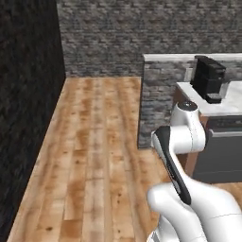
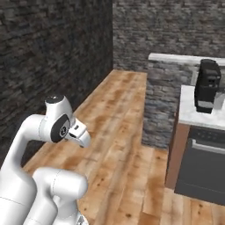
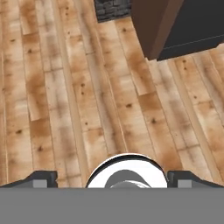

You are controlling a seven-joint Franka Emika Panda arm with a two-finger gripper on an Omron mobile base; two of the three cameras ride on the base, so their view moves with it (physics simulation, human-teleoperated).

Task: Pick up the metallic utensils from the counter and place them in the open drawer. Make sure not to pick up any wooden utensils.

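Gripper (image 3: 112, 180): fingers (image 3: 41, 178) spread wide at opposite sides of the hand view, nothing between them, pointed down at wooden plank floor (image 3: 65, 100); brown cabinet corner (image 3: 151, 26) at upper right of that view. Counter (image 1: 215, 106): white marble slab, far right, well away from the arm; black coffee machine (image 1: 209, 78) standing on it; dark oven front (image 2: 204, 165) below. Utensils and drawer: cannot be made out. Grey stone walls (image 1: 101, 35) behind.
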